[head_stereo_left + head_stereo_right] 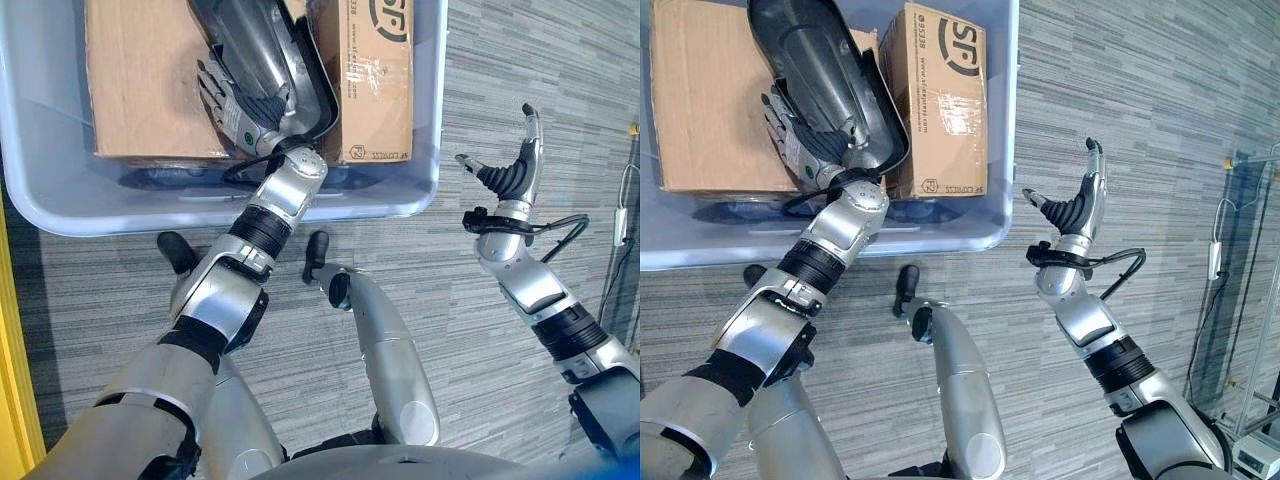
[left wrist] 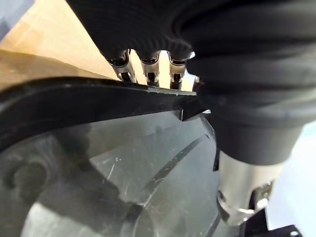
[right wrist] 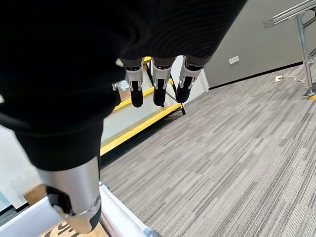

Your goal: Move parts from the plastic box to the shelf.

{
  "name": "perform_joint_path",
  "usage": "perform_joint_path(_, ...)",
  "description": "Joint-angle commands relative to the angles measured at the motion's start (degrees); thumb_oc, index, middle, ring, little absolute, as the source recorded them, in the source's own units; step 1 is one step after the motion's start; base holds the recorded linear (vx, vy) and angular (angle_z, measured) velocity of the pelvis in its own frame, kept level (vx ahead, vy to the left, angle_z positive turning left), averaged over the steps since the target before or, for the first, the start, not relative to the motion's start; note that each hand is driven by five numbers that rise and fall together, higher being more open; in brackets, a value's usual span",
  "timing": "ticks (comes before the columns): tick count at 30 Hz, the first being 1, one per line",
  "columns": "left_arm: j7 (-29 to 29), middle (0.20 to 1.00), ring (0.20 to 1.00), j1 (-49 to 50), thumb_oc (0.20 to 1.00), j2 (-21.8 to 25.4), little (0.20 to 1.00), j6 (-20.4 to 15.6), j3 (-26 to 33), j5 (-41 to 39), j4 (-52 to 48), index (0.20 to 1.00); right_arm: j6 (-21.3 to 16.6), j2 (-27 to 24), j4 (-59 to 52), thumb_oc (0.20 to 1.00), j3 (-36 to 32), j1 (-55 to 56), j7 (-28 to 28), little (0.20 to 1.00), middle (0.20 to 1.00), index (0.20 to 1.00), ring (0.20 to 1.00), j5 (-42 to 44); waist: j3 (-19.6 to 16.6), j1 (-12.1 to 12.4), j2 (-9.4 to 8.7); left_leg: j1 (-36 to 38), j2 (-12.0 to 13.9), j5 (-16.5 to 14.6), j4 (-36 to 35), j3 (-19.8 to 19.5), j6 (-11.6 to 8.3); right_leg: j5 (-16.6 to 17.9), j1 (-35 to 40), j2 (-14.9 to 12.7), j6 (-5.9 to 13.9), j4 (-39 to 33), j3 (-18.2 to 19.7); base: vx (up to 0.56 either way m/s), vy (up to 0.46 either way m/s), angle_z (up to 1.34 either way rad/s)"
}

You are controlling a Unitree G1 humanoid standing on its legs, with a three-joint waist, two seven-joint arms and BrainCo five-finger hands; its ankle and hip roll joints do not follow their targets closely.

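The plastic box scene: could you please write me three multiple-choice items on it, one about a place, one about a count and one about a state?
1. Where is the dark curved part?
A. on the floor
B. in the plastic box, across the cardboard boxes
C. in the right hand

2. How many cardboard boxes lie in the plastic box?
A. two
B. four
C. none

3. What is the state of the right hand?
A. shut on a box
B. shut, holding nothing
C. open, holding nothing

Answers:
1 B, the part rests over the large cardboard box, with the left hand at its edge.
2 A, the large one and a small cardboard box.
3 C, its fingers are straight above the floor.
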Motion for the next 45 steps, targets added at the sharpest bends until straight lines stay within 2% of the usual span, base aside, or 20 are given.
perform_joint_path(1, -3.16, 1.0, 1.0, 7.28, 1.0, -2.39, 1.0, 11.71, 3.12, -5.39, 12.23, 1.0, -0.64, -1.47, -2.75, 1.0, -3.66, -3.86, -1.37, 1.0, 1.0, 1.0, 1.0, 1.53, 4.55, -1.14, -4.47, -2.91, 3.68, -8.15, 12.13, -3.93, -3.6, 7.67, 0.41, 0.91, 4.31, -5.07, -0.21, 0.0, 0.0, 0.0)
perform_joint_path(4, -3.01, 1.0, 1.0, 6.97, 1.0, -1.51, 1.0, 15.58, 2.15, -2.25, 12.3, 1.0, -0.45, -1.9, -2.77, 1.0, -3.69, -4.04, -1.32, 1.0, 1.0, 1.0, 1.0, 1.89, 4.55, -1.1, -4.36, -3.19, 3.69, -8.19, 12.34, -4.02, -3.55, 7.6, 0.0, 0.8, 4.28, -4.61, -0.25, 0.0, 0.0, 0.0)
perform_joint_path(10, -1.37, 1.0, 1.0, 7.33, 1.0, -0.62, 1.0, 15.38, 1.83, -6.84, 12.98, 1.0, 0.23, -2.06, -2.93, 1.0, -3.42, -4.42, -1.91, 1.0, 1.0, 1.0, 1.0, 1.79, 4.55, -0.92, -4.05, -3.67, 3.65, -8.21, 12.49, -4.09, -3.5, 7.46, -0.61, 0.68, 4.25, -4.13, -0.29, 0.0, 0.0, 0.0)
perform_joint_path(13, -2.41, 1.0, 1.0, 8.01, 1.0, -0.96, 1.0, 16.05, 2.06, -5.43, 13.15, 1.0, 0.45, -1.75, -2.67, 1.0, -3.48, -4.6, -2.06, 1.0, 1.0, 1.0, 1.0, 1.54, 4.55, -0.7, -3.83, -3.92, 3.58, -8.22, 12.5, -4.23, -3.48, 7.43, -0.83, 0.53, 4.27, -4.06, -0.39, 0.0, -0.001, -0.01)
perform_joint_path(14, -2.49, 0.846, 0.846, 8.24, 0.846, -1.13, 0.846, 15.7, 2.26, -6.25, 13.62, 0.846, 0.79, -1.62, -2.59, 1.0, -3.4, -4.93, -2.0, 1.0, 1.0, 1.0, 1.0, 1.45, 4.55, -0.63, -3.82, -4.13, 3.66, -8.21, 12.59, -4.3, -3.48, 7.34, -1.07, 0.47, 4.26, -3.77, -0.43, 0.01, -0.001, -0.04)
perform_joint_path(15, -2.51, 0.762, 0.762, 8.27, 0.762, -1.17, 0.762, 15.62, 2.3, -6.14, 13.72, 0.762, 0.77, -1.62, -2.53, 1.0, -3.37, -4.97, -2.0, 1.0, 1.0, 1.0, 1.0, 1.54, 4.55, -0.6, -3.82, -4.18, 3.65, -8.19, 12.6, -4.35, -3.48, 7.33, -1.11, 0.44, 4.25, -3.74, -0.44, 0.01, -0.001, -0.04)
perform_joint_path(16, -3.02, 0.464, 0.464, 8.25, 0.464, -1.16, 0.464, 14.99, 2.36, -6.29, 13.94, 0.464, 0.67, -1.69, -2.4, 1.0, -3.35, -5.05, -2.0, 1.0, 1.0, 1.0, 1.0, 1.66, 4.55, -0.58, -3.81, -4.23, 3.66, -8.18, 12.59, -4.39, -3.46, 7.28, -1.14, 0.42, 4.24, -3.7, -0.43, 0.0, 0.0, 0.0)
perform_joint_path(17, -3.44, 0.285, 0.285, 8.2, 0.285, -1.12, 0.285, 14.71, 2.4, -6.38, 14.03, 0.285, 0.68, -1.71, -2.4, 1.0, -3.31, -5.05, -2.07, 1.0, 1.0, 1.0, 1.0, 1.63, 4.55, -0.59, -3.83, -4.23, 3.66, -8.19, 12.62, -4.38, -3.46, 7.28, -1.15, 0.44, 4.24, -3.66, -0.44, 0.0, 0.0, 0.0)
perform_joint_path(18, -4.18, 0.2, 0.2, 8.35, 0.2, -1.17, 0.2, 14.29, 2.62, -6.31, 14.33, 0.2, 0.83, -1.9, -2.55, 1.0, -3.56, -5.08, -1.97, 1.0, 1.0, 1.0, 1.0, 1.35, 4.55, -0.63, -3.83, -4.43, 3.59, -8.19, 12.81, -4.46, -3.48, 7.25, -1.3, 0.42, 4.23, -3.51, -0.41, 0.0, 0.0, 0.0)
perform_joint_path(21, -4.58, 0.2, 0.2, 8.2, 0.2, -1.06, 0.2, 10.5, 3.58, -8.79, 15.06, 0.2, 1.91, -2.23, -2.97, 1.0, -3.83, -5.3, -2.15, 1.0, 1.0, 1.0, 1.0, 0.79, 4.55, -0.63, -3.85, -4.81, 3.55, -8.35, 13.13, -4.59, -3.44, 7.15, -1.61, 0.41, 4.23, -3.27, -0.43, 0.01, -0.011, 0.04)
perform_joint_path(23, -4.92, 0.2, 0.2, 8.38, 0.2, -1.26, 0.2, 9.77, 3.87, -9.83, 15.12, 0.2, 2.01, -2.18, -3.05, 1.0, -3.84, -5.23, -2.36, 1.0, 1.0, 1.0, 1.0, 0.67, 4.55, -0.63, -3.83, -4.94, 3.51, -8.32, 13.16, -4.64, -3.47, 7.19, -1.75, 0.42, 4.25, -3.23, -0.42, 0.0, -0.005, 0.02)
perform_joint_path(26, -5.66, 0.2, 0.2, 8.98, 0.2, -2.3, 0.2, 5.53, 5.25, -11.56, 15.52, 0.2, 2.17, -2.1, -3.48, 1.0, -4.41, -4.94, -2.78, 1.0, 1.0, 1.0, 1.0, -0.25, 4.55, -0.74, -3.93, -5.43, 3.38, -8.28, 13.22, -4.83, -3.43, 7.24, -2.15, 0.45, 4.28, -3.25, -0.43, 0.0, -0.012, 0.03)
perform_joint_path(34, -5.0, 0.2, 0.2, 8.79, 0.2, -4.63, 0.2, -0.25, 7.44, -19.76, 16.33, 0.2, 3.04, -2.54, -4.33, 1.0, -4.71, -5.17, -3.09, 1.0, 1.0, 1.0, 1.0, -0.21, 4.55, -1.13, -4.22, -5.66, 3.16, -7.92, 12.75, -4.77, -3.56, 7.64, -2.45, 0.62, 4.41, -3.89, -0.41, 0.0, -0.006, 0.01)
perform_joint_path(41, -8.54, 0.2, 0.2, 8.47, 0.2, -5.94, 0.2, -4.68, 7.99, -16.86, 15.83, 0.2, 1.79, -2.32, -4.54, 1.0, -4.6, -5.0, -2.92, 1.0, 1.0, 1.0, 1.0, 0.29, 4.55, -1.78, -4.23, -4.9, 3.21, -7.85, 12.56, -4.3, -3.64, 7.71, -1.93, 0.93, 4.22, -4.19, 0.01, -0.02, 0.025, 0.01)
perform_joint_path(43, -9.58, 0.2, 0.2, 8.45, 0.2, -5.98, 0.2, -7.48, 7.45, -15.62, 13.43, 0.2, 0.66, -2.27, -4.62, 1.0, -4.9, -4.66, -2.36, 1.0, 1.0, 1.0, 1.0, -0.01, 4.55, -1.98, -3.62, -3.68, 3.18, -7.99, 12.21, -3.67, -3.59, 7.41, -1.05, 1.12, 4.14, -4.26, 0.43, -0.06, 0.133, 0.03)
perform_joint_path(44, -9.35, 0.2, 0.2, 8.73, 0.2, -6.19, 0.2, -9.98, 6.93, -14.83, 10.28, 0.2, -0.47, -2.23, -4.48, 1.0, -5.31, -4.28, -1.33, 1.0, 1.0, 1.0, 1.0, -0.56, 4.55, -1.93, -2.9, -1.95, 3.12, -7.9, 11.33, -2.84, -3.51, 7.08, 0.24, 1.1, 3.94, -4.57, 0.81, -0.08, 0.231, 0.03)
perform_joint_path(45, -7.51, 0.2, 0.2, 8.6, 0.2, -5.43, 0.2, -11.64, 6.59, -10.83, 6.83, 0.2, -1.3, -2.09, -4.48, 1.0, -5.66, -3.97, -0.44, 1.0, 1.0, 1.0, 1.0, -1.67, 4.55, -1.77, -1.93, 0.29, 3.11, -7.82, 10.15, -1.84, -3.42, 6.52, 1.87, 1.02, 3.91, -4.69, 1.17, -0.1, 0.304, 0.02)
